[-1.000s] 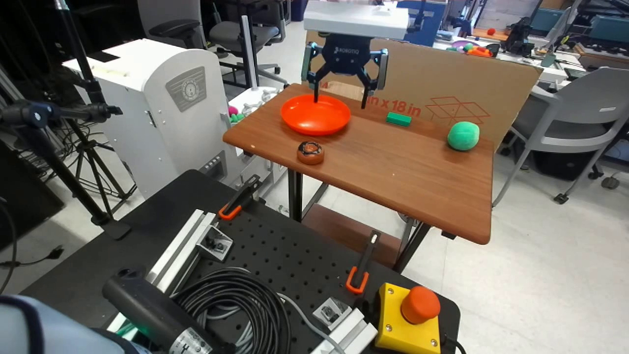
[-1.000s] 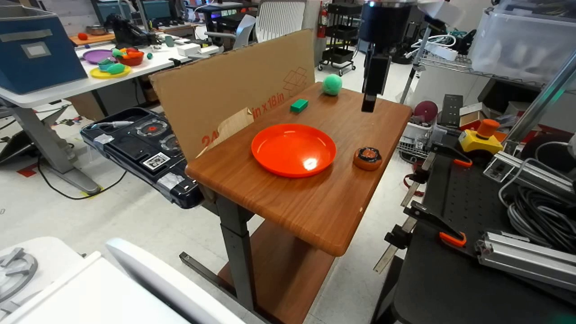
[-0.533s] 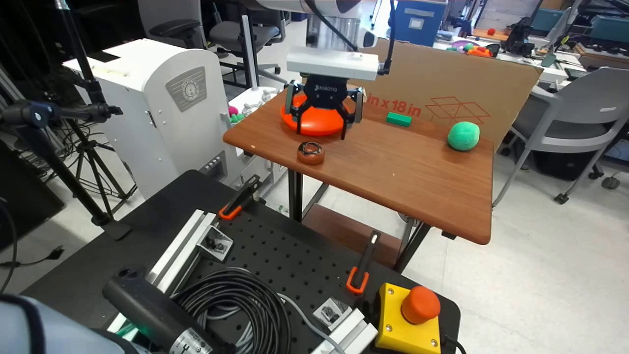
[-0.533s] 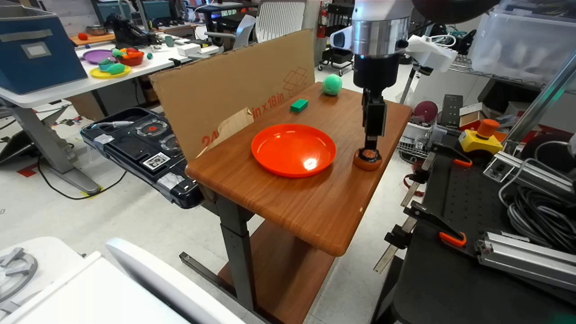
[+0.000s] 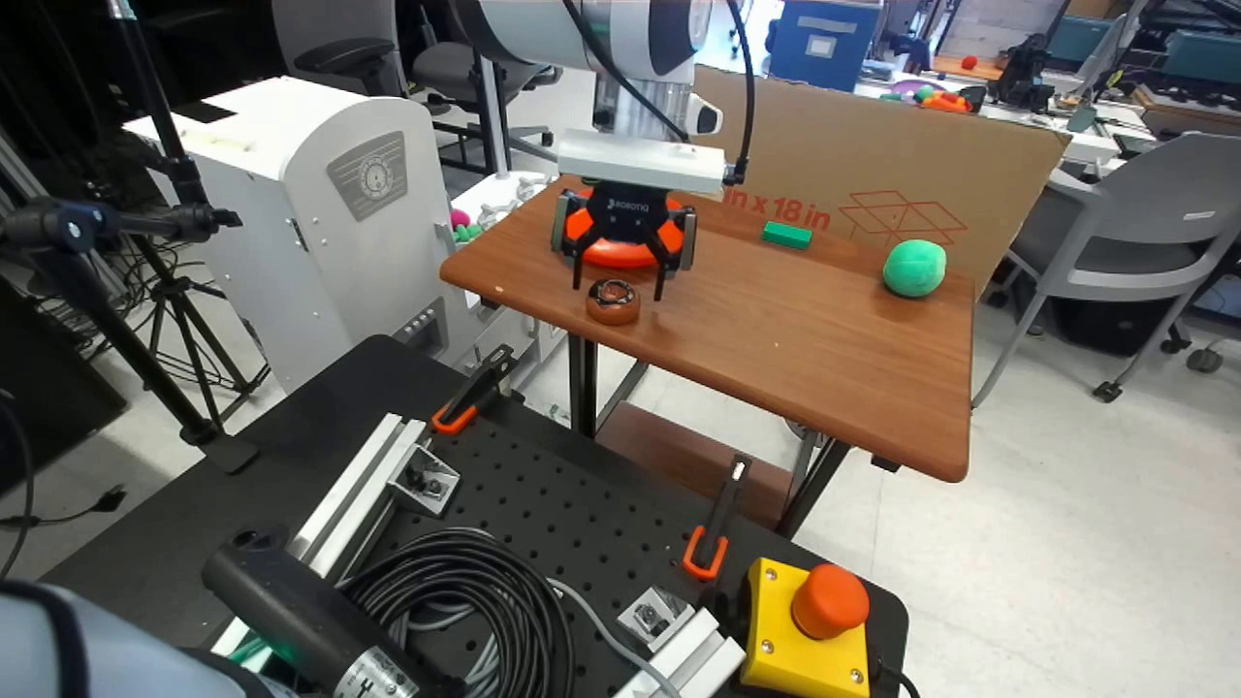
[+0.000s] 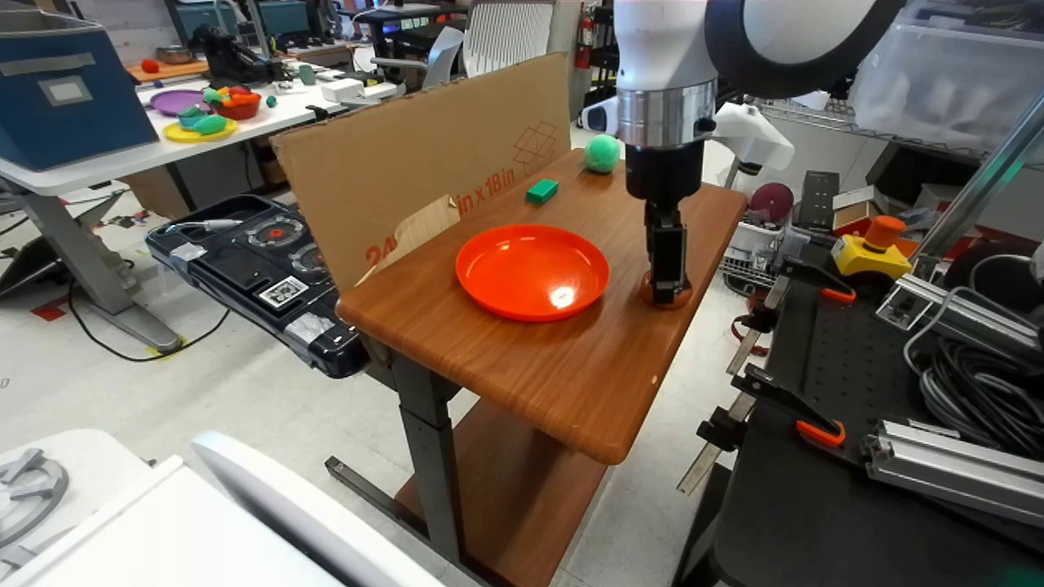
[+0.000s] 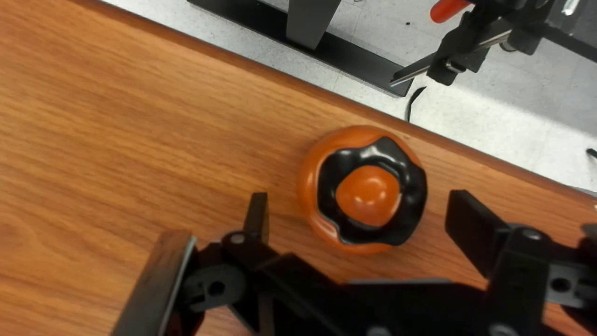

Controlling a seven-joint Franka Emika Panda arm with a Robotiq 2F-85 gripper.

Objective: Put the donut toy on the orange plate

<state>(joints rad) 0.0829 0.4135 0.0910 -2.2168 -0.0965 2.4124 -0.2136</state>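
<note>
Wrist view's got the fingers (image 7: pixel 473 233) apart w/ the donut (image 7: pixel 363 190) btwn them, ungripped on the counter (image 7: pixel 140 116), so from over here I'd call it lining up the grasp; next, prob. sink a touch, squeeze, lift & carry to the plate (image 6: pixel 532 271).

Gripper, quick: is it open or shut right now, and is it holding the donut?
Gripper: open, holding nothing; the donut sits on the table.
</note>
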